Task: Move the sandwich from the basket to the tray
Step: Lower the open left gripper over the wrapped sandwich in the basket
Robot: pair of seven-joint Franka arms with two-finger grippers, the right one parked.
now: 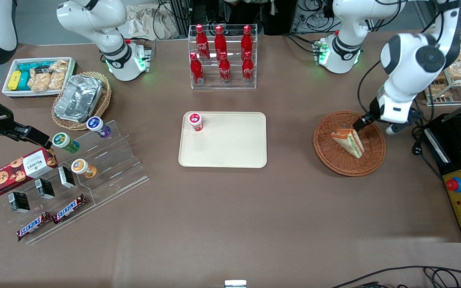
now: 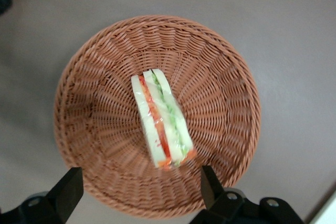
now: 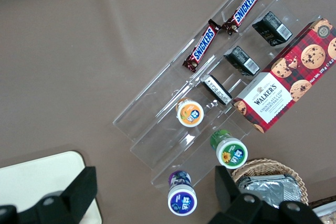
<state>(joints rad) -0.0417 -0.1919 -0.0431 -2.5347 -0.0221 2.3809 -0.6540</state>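
The sandwich (image 1: 348,142) is a pale wedge with red, orange and green filling, lying in the round reddish-brown wicker basket (image 1: 326,150). In the left wrist view the sandwich (image 2: 160,120) lies in the middle of the basket (image 2: 105,77). My left gripper (image 1: 360,124) hangs well above the basket's rim, above the sandwich's end farther from the front camera. Its black fingers (image 2: 68,192) are wide open and empty. The cream tray (image 1: 230,148) lies at the table's middle, toward the parked arm from the basket.
A small red-capped pot (image 1: 195,121) stands on the tray's corner. A clear rack of red bottles (image 1: 222,56) stands farther from the camera. A black machine (image 1: 460,176) and a wire shelf of pastries (image 1: 460,72) sit near the basket at the working arm's end.
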